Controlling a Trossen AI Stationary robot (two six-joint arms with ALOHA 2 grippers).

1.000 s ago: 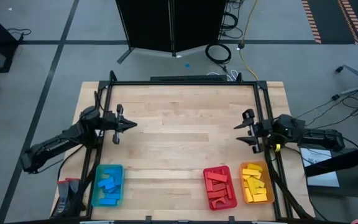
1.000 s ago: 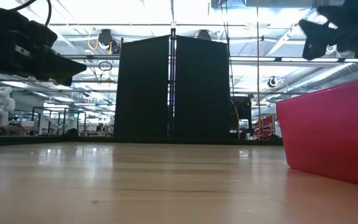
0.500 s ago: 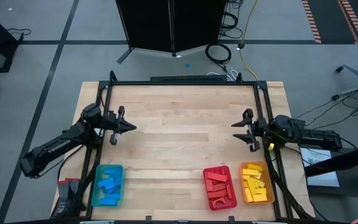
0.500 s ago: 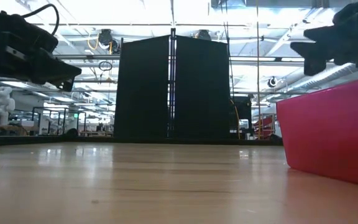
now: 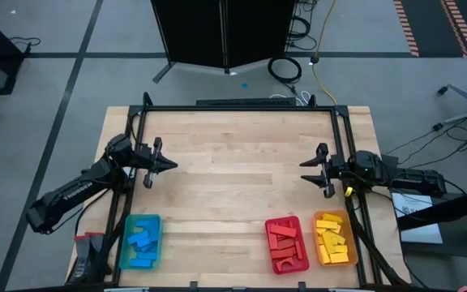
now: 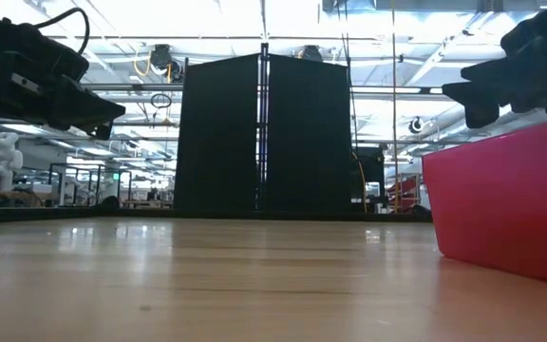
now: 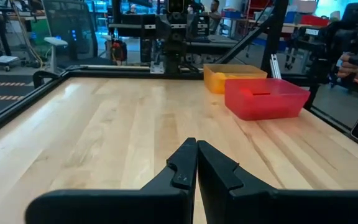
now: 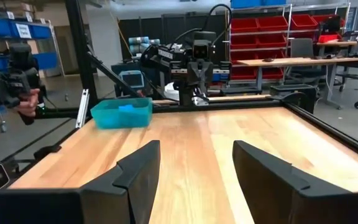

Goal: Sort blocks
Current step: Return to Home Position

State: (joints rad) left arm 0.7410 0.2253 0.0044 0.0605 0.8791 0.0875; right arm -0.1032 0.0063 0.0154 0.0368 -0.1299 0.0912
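The blocks lie sorted by colour in three trays along the table's near edge. Blue blocks fill the blue tray at the left. Red blocks fill the red tray. Yellow blocks fill the yellow tray at the right. My left gripper hovers shut over the table's left side, above the wood. My right gripper hovers open over the right side, nothing between its fingers. Both point level toward the table's middle.
A black frame rims the table. The bare wooden top stretches between the two grippers. In the low view the red tray stands close at the right. A person's hand with a controller shows beyond the table.
My right gripper has tipped downward to level and sunk a little, staying open. My left arm has swung slightly, its shut gripper turning a bit while staying over the same spot.
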